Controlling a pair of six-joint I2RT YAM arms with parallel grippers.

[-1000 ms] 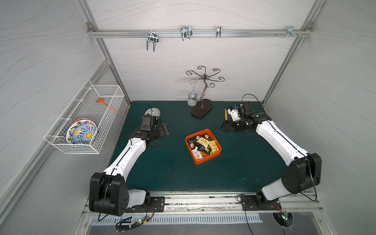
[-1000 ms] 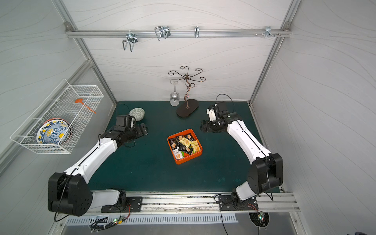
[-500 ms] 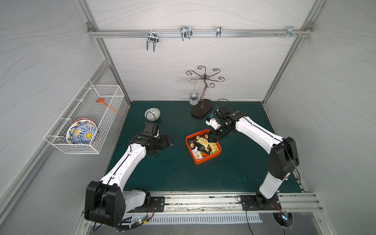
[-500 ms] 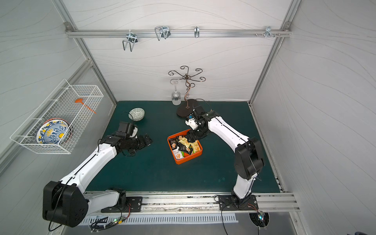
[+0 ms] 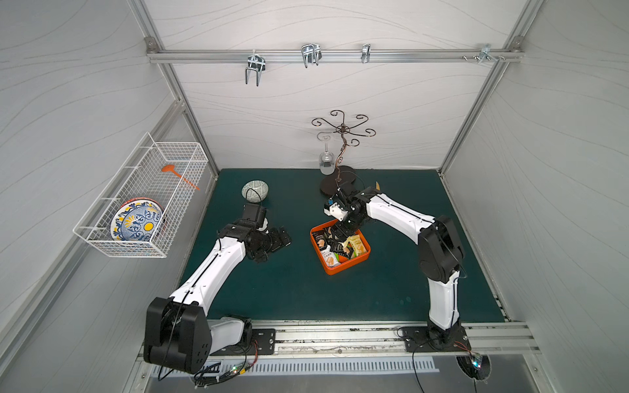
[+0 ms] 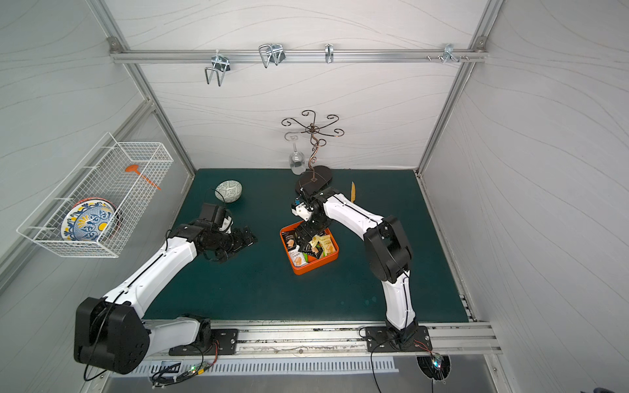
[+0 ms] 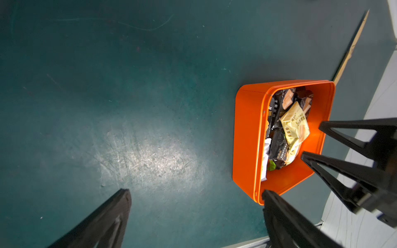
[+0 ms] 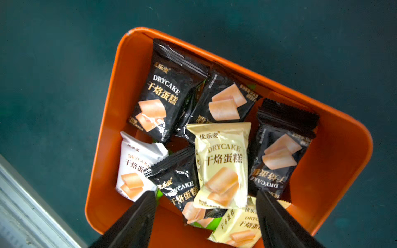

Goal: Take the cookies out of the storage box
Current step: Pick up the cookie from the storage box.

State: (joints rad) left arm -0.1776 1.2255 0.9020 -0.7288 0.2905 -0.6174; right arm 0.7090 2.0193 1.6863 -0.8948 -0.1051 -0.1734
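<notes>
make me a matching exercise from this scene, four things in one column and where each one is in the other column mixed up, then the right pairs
Things
1. cookies
2. patterned plate
3. wine glass
4. left gripper

Places
a. hanging upside down from the scrolled stand
b. open over the bare green mat, beside the storage box
c. inside the orange storage box
d. lying in the white wire basket

Pairs: 1-c, 2-d, 3-a, 4-b
</notes>
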